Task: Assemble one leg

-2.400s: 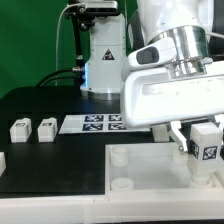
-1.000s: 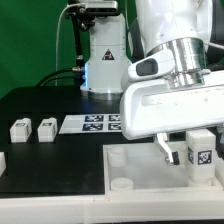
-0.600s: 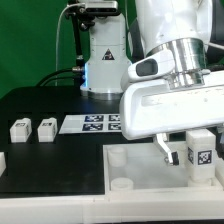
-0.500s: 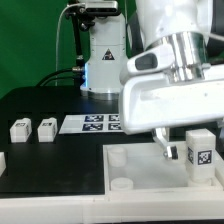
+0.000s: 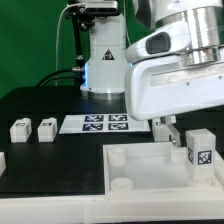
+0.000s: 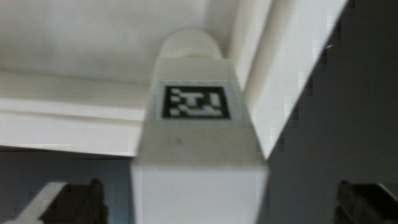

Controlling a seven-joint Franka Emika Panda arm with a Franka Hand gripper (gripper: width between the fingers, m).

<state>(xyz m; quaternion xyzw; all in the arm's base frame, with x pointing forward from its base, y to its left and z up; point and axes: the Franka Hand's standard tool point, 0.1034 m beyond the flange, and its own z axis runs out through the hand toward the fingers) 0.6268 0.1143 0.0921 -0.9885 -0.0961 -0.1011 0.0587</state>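
Leg (image 5: pixel 200 150) is standing upright on its own on the big white tray piece (image 5: pixel 140 185), toward the exterior view's right, and it's sitting pretty much where it was half a second ago. What changed is the gripper (image 6: pixel 219 200): it was lower then, with its fingers down beside the block, and now it has lifted so the white hand body hangs above the leg. In the wrist view the two dark fingers (image 6: pixel 71 203) sit well out on either side with clear gaps, so the jaws are spread wide and holding nothing. There's no readable writing anywhere, only a black-and-white square tag (image 6: pixel 198 102) on the leg's facing side. The leg itself is a chunky white plastic block with a rounded end, as the wrist view shows. Further back on the black table (image 5: pixel 50 165), two more legs (image 5: pixel 20 129) (image 5: pixel 46 128) sit side by side at the exterior view's left, and the marker board (image 5: pixel 95 123) lies flat just beside them. Behind that is the arm's white base (image 5: pixel 100 60) against a green backdrop (image 5: pixel 30 40).
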